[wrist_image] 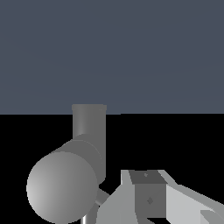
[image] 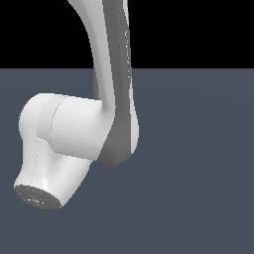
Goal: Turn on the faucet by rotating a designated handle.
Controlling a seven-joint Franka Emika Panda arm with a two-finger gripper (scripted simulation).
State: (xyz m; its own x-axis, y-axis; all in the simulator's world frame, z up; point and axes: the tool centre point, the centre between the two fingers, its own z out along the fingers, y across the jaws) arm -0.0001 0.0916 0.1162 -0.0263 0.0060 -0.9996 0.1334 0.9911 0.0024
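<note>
A: Right, faucet [wrist_image: 83, 153] clear in wrist view only: thick grey cylinder with rounded end close to the lens, narrower vertical tube rising behind it. Mostly hidden behind the arm in exterior view, only a thin grey strip showing just left of the upright link.

B: Handle?

A: Possibly the thin grey sliver [wrist_image: 101, 195] poking out between the rounded end and the gripper body. Too little showing to be sure.

B: Gripper?

A: Gripper [wrist_image: 175, 205] just beside the faucet, only part of its grey body and one finger [wrist_image: 210, 214] in frame. Can't tell whether spread or closed. Nothing visibly held. Contact with the faucet not confirmable.

B: Advice for the step?

A: Judgement only: approach phase, rotation not begun. Get a finger against the lever well out from its pivot, push tangentially, keep clear of the thick body. Thin rod, so slip-off likely if contact is glancing. Confirm lever location before committing.

B: Arm pose?

A: Exterior view: white link [image: 111, 74] coming down from the top, elbowing toward the exterior view's left, wrist flange [image: 37, 196] pointing down-left over the dark floor [image: 198, 198]. Gripper itself out of that view.
</note>
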